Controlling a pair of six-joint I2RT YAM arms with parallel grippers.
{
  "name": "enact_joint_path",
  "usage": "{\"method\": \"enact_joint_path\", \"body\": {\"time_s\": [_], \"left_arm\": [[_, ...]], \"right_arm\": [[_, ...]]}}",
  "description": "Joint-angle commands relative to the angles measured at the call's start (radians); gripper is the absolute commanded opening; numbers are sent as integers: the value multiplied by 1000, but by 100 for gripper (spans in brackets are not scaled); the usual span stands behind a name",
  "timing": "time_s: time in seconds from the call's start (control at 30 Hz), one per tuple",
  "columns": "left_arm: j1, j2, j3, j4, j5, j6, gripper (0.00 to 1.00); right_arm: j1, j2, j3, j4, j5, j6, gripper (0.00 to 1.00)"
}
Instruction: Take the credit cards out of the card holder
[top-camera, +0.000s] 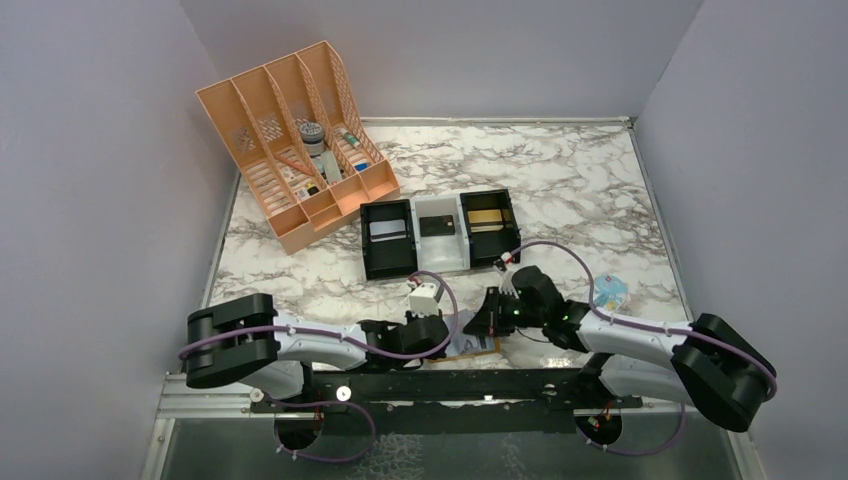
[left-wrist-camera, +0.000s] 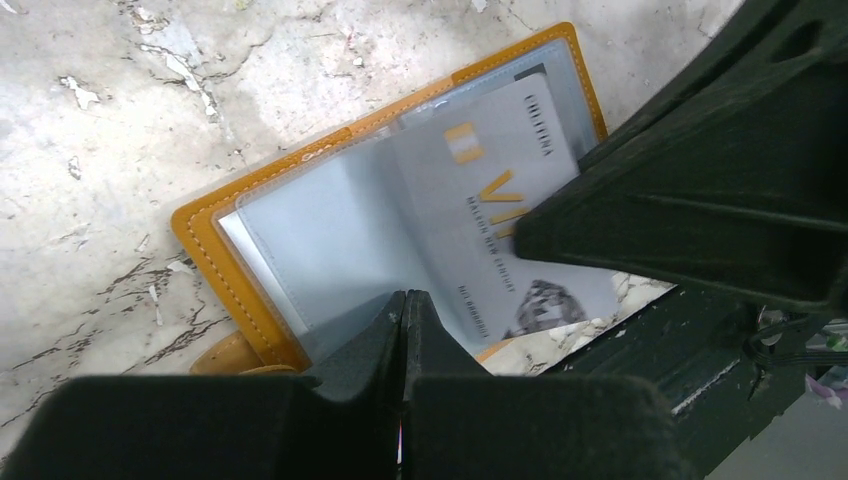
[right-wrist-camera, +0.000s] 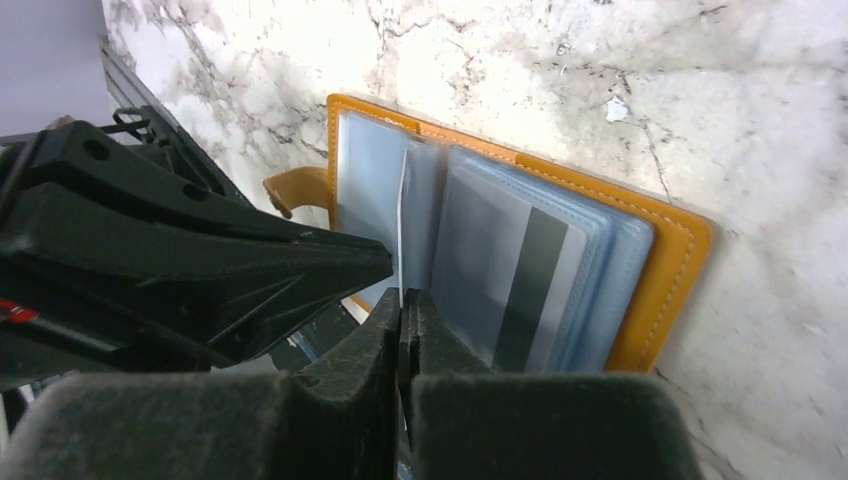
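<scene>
1. Finding the card holder (left-wrist-camera: 215, 255) spread open like a book on the marble table (top-camera: 560, 180), directly beneath both pairs of fingertips, with the tan cover down and the clear pale sleeves up.
2. Noting one credit card (left-wrist-camera: 470, 190), pale grey with a gold chip, reaching out past the holder's rim and nipped by the right gripper (right-wrist-camera: 401, 300). Fingers pressed fully together on it. Seen from the right wrist only as a thin white edge running straight out from the tips.
3. Spotting a second card (right-wrist-camera: 530, 280), with a dark stripe across it, tucked in a sleeve just beside those same fingertips.
4. Placing the left gripper (left-wrist-camera: 403, 297) just across from the right fingers, clamped together and holding nothing. Tips down at the holder's pale inner panel; touching or just above, cannot tell.
5. Looking well beyond both sets of fingertips to a row of three small bins (top-camera: 440, 232), black, pale and black. Farther out past the left fingers, a peach-coloured desk rack (top-camera: 290, 150).
6. Marking a clear-blue packet (top-camera: 610, 292) on the marble, off to the right of the right fingers and well apart from them.
</scene>
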Motion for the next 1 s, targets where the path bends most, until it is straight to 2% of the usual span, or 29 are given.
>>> {"method": "enact_joint_path", "body": {"time_s": [0.0, 0.13, 0.3, 0.37, 0.47, 0.57, 0.63, 0.77, 0.9, 0.97], "left_arm": [[-3, -19, -43, -72, -35, -12, 0], [-3, -38, -50, -84, -47, -20, 0], [-3, -85, -45, -111, -61, -1, 3], [2, -108, -30, -109, -28, 77, 13], [31, -142, 39, -205, -17, 173, 31], [74, -204, 67, -229, -6, 237, 42], [149, -267, 72, -229, 40, 274, 47], [314, -396, 111, -221, 143, 338, 62], [422, -444, 185, -306, 102, 335, 77], [474, -458, 205, -356, 63, 315, 82]], "right_arm": [[3, -140, -2, -140, 151, -25, 1], [2, -276, 7, -274, 254, -51, 1], [3, -375, 25, -321, 263, -106, 1], [3, -399, 29, -301, 256, -137, 1], [3, -419, 43, -257, 241, -189, 1], [3, -418, 55, -187, 233, -227, 1], [3, -407, 74, -157, 234, -260, 1], [2, -366, 133, -106, 260, -346, 1], [3, -295, 196, -13, 279, -428, 1], [3, -247, 232, 29, 267, -463, 1]]}}
